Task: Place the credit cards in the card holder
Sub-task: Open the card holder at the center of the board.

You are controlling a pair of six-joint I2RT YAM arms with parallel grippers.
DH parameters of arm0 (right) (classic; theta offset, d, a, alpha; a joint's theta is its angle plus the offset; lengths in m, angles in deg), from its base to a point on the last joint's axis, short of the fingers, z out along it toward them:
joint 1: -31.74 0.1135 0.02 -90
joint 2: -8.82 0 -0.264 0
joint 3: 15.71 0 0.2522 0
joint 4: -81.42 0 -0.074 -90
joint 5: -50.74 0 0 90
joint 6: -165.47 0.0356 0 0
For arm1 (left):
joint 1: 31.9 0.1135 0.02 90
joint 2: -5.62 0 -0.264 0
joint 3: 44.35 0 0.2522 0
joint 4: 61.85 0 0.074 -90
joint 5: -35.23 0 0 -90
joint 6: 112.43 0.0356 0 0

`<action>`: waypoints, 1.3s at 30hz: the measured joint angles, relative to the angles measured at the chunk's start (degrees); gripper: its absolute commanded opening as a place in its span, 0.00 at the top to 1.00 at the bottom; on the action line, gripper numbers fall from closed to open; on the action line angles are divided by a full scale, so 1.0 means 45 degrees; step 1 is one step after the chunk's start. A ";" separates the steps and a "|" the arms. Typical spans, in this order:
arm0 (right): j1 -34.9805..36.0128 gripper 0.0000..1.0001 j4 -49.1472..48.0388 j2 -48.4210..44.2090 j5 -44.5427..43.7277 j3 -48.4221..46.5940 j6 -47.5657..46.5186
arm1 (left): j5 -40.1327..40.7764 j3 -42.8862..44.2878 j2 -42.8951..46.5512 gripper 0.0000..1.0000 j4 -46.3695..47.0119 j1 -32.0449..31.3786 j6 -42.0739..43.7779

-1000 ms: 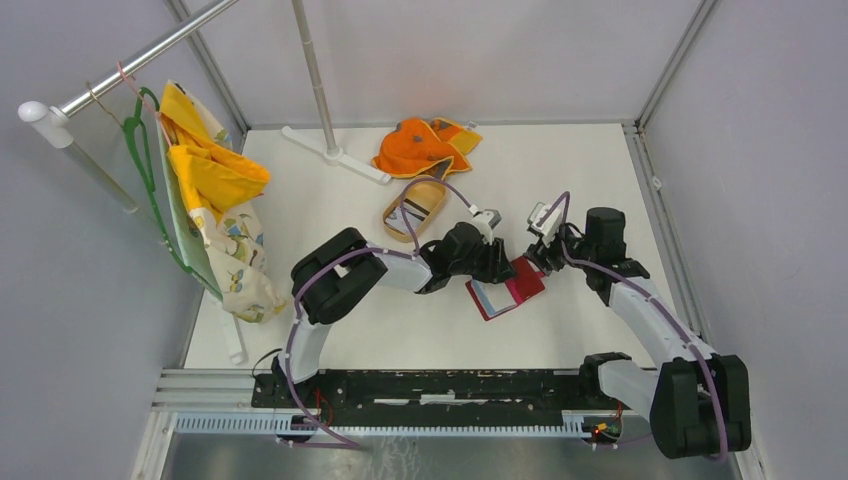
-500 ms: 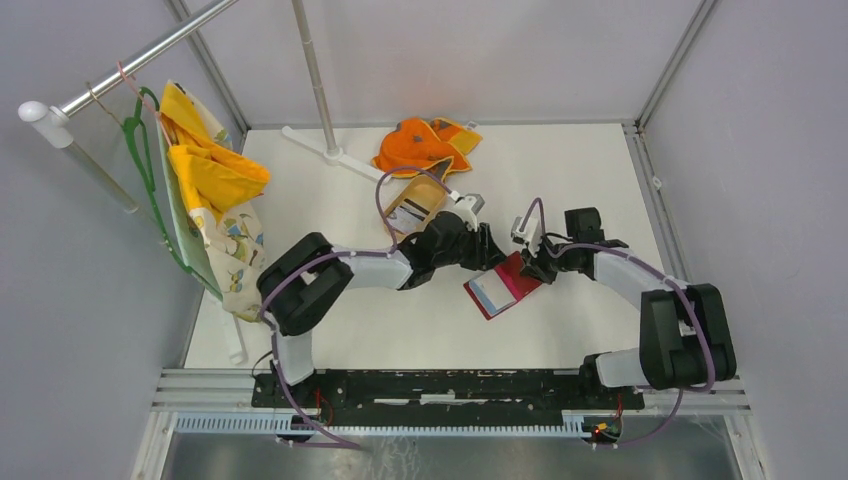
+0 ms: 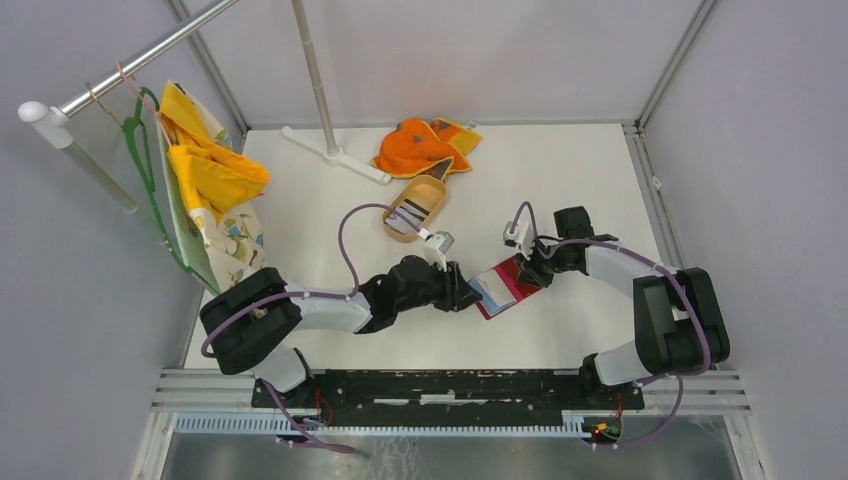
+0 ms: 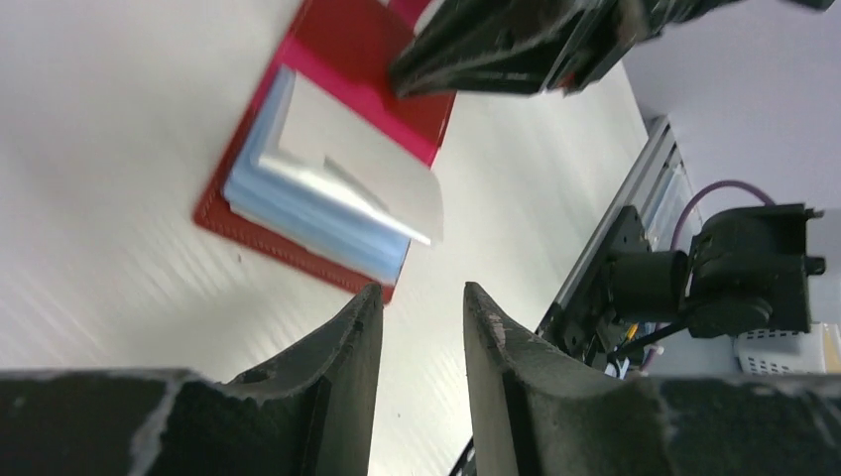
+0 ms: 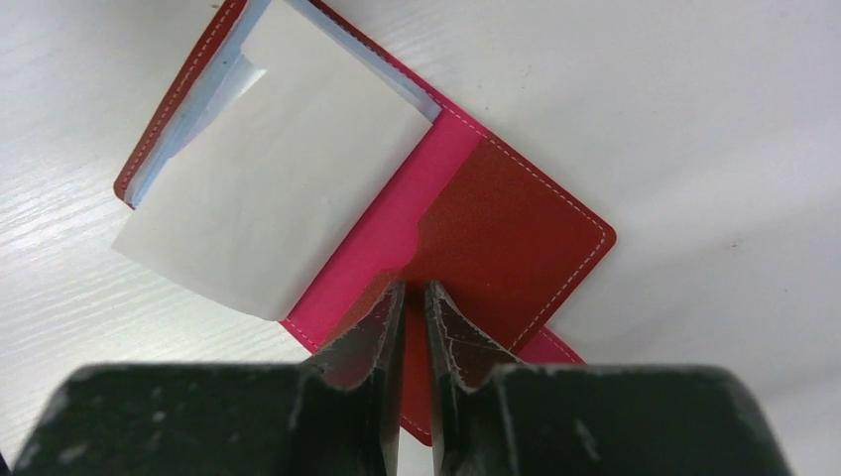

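The red card holder (image 3: 520, 281) lies open on the white table, its pale blue sleeves on the left half. A white sleeve (image 5: 268, 198) rests askew on those sleeves (image 4: 327, 213) and overhangs one edge. My right gripper (image 5: 414, 288) is shut on the holder's red flap (image 5: 516, 228), its tips at the pocket's notch; the top view shows the right gripper (image 3: 531, 271) at the holder's far right. My left gripper (image 4: 421, 290) stands open and empty, its tips just short of the holder's corner (image 3: 466, 293). Cards with dark stripes lie in the wooden tray.
The tan oval tray (image 3: 392, 236) sits behind the left arm. An orange cloth (image 3: 425, 145) lies at the back. A stand's white foot (image 3: 335, 152) is at the back left. Clothes on a green hanger (image 3: 210, 200) hang along the left edge.
The left arm has swung its gripper nearer, from behind the holder to its left edge. The right gripper has come down onto the red flap and closed.
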 measured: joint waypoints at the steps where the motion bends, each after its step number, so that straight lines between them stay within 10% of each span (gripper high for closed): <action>1: 0.0000 0.81 0.0078 -0.0015 0.0126 0.0000 -0.0053 | 0.0102 -0.0223 0.0000 0.62 -0.0005 -0.0185 -0.0136; 14: 0.0034 0.82 0.0107 0.0063 -0.0131 0.0000 -0.0029 | 0.0563 -0.0073 -0.1117 0.81 0.0306 -0.0670 -0.0826; 39: 0.0083 0.80 0.0092 0.0063 -0.0214 0.0000 0.0053 | 0.0194 0.2696 -0.3798 0.73 0.0219 -0.0680 -0.0879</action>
